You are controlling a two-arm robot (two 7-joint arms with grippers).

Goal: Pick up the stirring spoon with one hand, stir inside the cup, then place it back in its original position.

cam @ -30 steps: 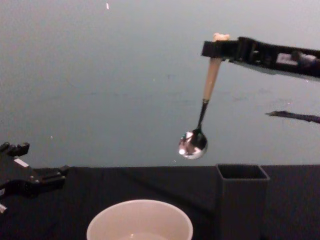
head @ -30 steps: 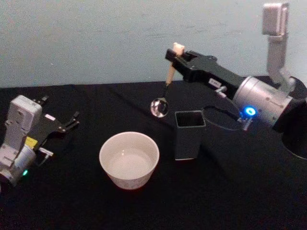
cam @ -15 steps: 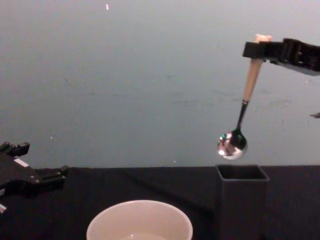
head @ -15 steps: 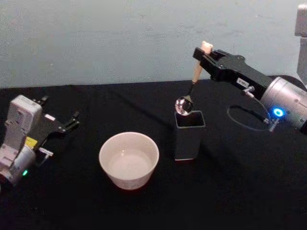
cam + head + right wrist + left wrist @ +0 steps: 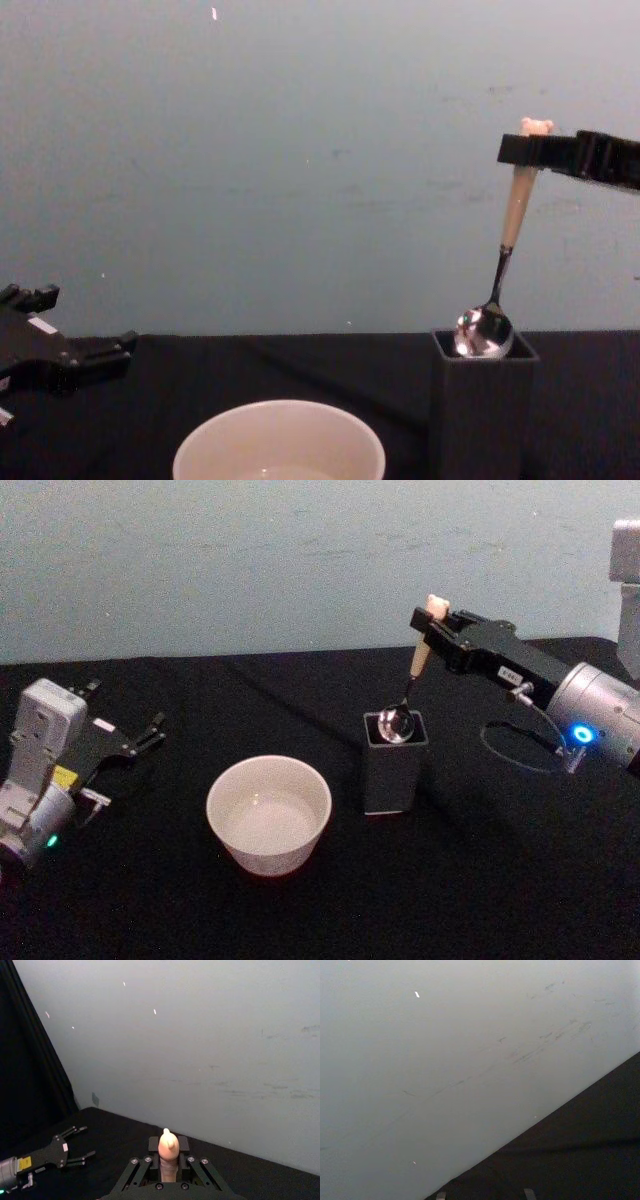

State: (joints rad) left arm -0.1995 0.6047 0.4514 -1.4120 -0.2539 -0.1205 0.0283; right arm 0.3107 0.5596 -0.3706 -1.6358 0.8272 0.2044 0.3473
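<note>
Fingers (image 5: 196, 1170) of the right gripper (image 5: 430, 632) are clamped on the upper handle of the stirring spoon (image 5: 419, 661), just under its bear head. The spoon is held hanging with its bowl down, slightly tilted, and the shiny bowl is seen at the mouth of the dark grey square holder (image 5: 393, 770). Contact with the holder's walls cannot be told.

A black cloth-covered table (image 5: 480, 880) is backed by a pale blue-grey wall (image 5: 250, 560). The cream-white cup (image 5: 268, 813) is set on the cloth to the left of the holder, near it but apart.

From the chest view the bowl is shown level with the holder's rim, partly sunk below it; from the head view it is seen inside the square opening. In the right wrist view the handle's tip is shown between the closed fingers, with the other gripper farther off.

The right arm is reached in from the right, nearly level, above the holder. The left gripper (image 5: 152, 732) is rested low at the table's left side, its fingers spread and holding nothing.
</note>
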